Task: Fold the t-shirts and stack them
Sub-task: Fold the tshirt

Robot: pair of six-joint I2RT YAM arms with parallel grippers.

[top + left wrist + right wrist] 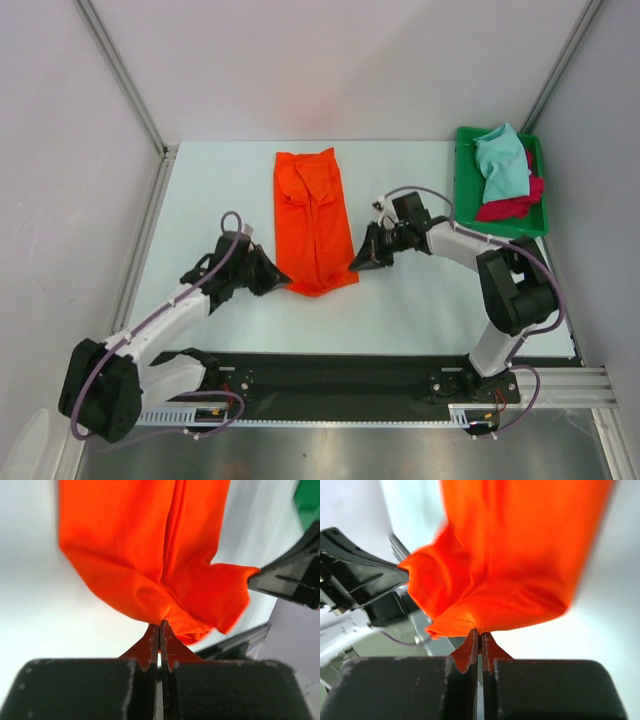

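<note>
Across the middle of the pale table (pixel 420 300) lies the orange t-shirt (pixel 313 215), doubled lengthwise into a long strip that runs from the far side toward the arms. Well to the right of the orange t-shirt sits the green tray (pixel 462 180), and in it the teal t-shirt (pixel 502 160) is heaped on the crimson t-shirt (pixel 512 208), both unfolded. At the strip's near end we see the left gripper (pixel 160 632) clamped tight on the near-left corner and the right gripper (pixel 480 639) clamped just as tight on the near-right corner, with only a thin bite of hem at each pair of tips. We judge the next move to be carrying that near end over toward the far end, and the risk lies in those shallow bites. If one arm runs ahead or pulls outward, the hem could slip free, or the layers could slide apart and undo the lengthwise fold. Dragging low could also shove the whole strip along. The tabletop looks smooth and matte, so we expect little grip on the cloth. Plain grey walls (pixel 330 60) stand beyond the orange t-shirt, aluminium posts (pixel 120 75) rise at either side, and a black rail (pixel 340 372) runs nearer than it, by the arm bases.
</note>
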